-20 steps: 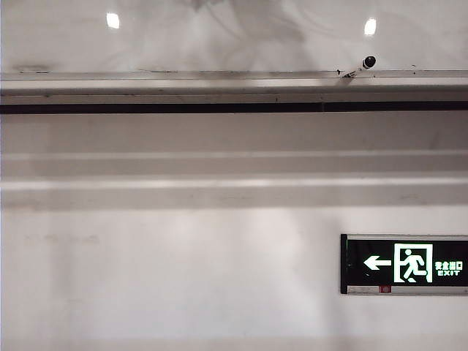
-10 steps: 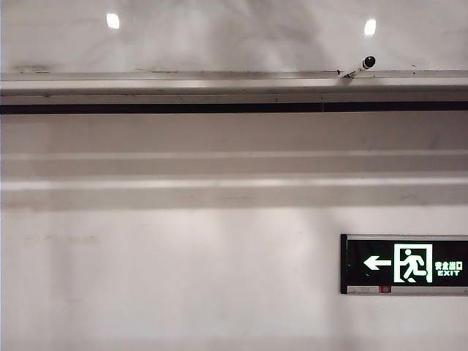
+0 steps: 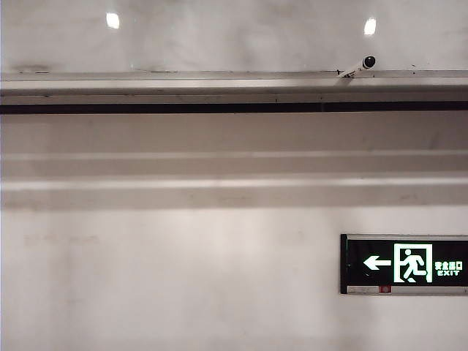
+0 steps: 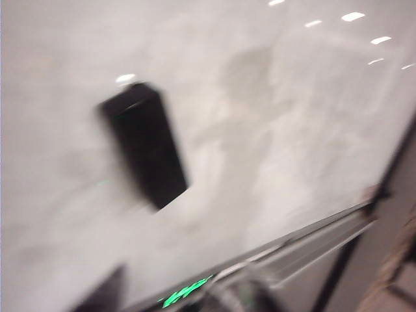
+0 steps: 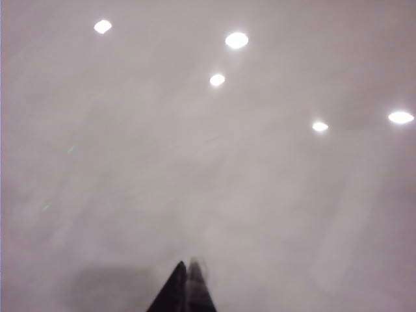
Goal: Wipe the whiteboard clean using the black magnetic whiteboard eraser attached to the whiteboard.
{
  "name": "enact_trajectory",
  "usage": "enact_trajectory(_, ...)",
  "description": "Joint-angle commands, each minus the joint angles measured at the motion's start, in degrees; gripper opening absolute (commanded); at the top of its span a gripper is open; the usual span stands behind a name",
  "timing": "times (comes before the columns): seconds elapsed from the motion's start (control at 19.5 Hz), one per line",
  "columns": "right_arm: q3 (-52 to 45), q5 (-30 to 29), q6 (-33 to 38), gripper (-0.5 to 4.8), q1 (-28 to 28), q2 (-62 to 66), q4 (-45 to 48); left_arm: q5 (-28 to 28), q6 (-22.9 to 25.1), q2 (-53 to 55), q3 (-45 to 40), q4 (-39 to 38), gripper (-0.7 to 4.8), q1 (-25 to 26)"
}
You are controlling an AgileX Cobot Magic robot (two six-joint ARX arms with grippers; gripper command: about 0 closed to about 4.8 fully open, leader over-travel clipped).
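The whiteboard (image 3: 234,36) shows in the exterior view only as a glossy strip above its silver rail (image 3: 219,80); neither gripper appears there. In the blurred left wrist view the black eraser (image 4: 144,144) sticks flat on the whiteboard (image 4: 279,130), apart from my left gripper (image 4: 185,281). Its two dark fingers stand wide apart, open, with nothing between them. In the right wrist view my right gripper (image 5: 188,279) is shut, its tips pressed into one point and holding nothing, close in front of the smudged whiteboard (image 5: 208,162).
Below the rail runs a dark slot, then matte white wall (image 3: 183,278). A black-and-green exit sign (image 3: 404,264) hangs on the wall at the lower right. A small white peg with a black tip (image 3: 363,64) sits on the rail. The board's metal edge (image 4: 312,234) runs past the left gripper.
A dim grey shadow mirrored in the board's strip above the rail has faded away. Nothing else in the exterior view differs.
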Motion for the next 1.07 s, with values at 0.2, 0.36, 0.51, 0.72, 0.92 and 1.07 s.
enact_trajectory(0.2, 0.1, 0.3, -0.2, 0.00, 0.4, -5.3, -5.5, -11.6, -9.9, 6.9, 0.2, 13.6, 4.79, -6.3)
enact_trajectory(0.36, 0.1, 0.4, 0.0, -0.01, 0.4, -7.4, -8.8, -25.0, -12.7, 11.2, 0.2, 21.6, 4.79, -11.1)
enact_trajectory(0.51, 0.1, 0.3, 0.2, 0.00, 0.4, -8.1, -9.4, -31.5, -15.7, 15.1, 0.2, 29.2, 4.79, -13.4)
enact_trajectory(0.72, 0.1, 0.3, 0.4, 0.00, 0.4, -8.2, -11.0, -36.6, -18.9, 20.4, 1.9, 33.2, 4.79, -14.7)
enact_trajectory(0.92, 0.1, 0.3, 1.3, -0.01, 0.5, -8.2, -12.7, -37.7, -19.0, 25.8, 8.0, 33.2, 4.79, -15.5)
enact_trajectory(1.07, 0.1, 0.3, 1.3, 0.00, 0.5, -8.2, -13.0, -39.7, -18.8, 29.7, 13.6, 29.9, 4.79, -16.7)
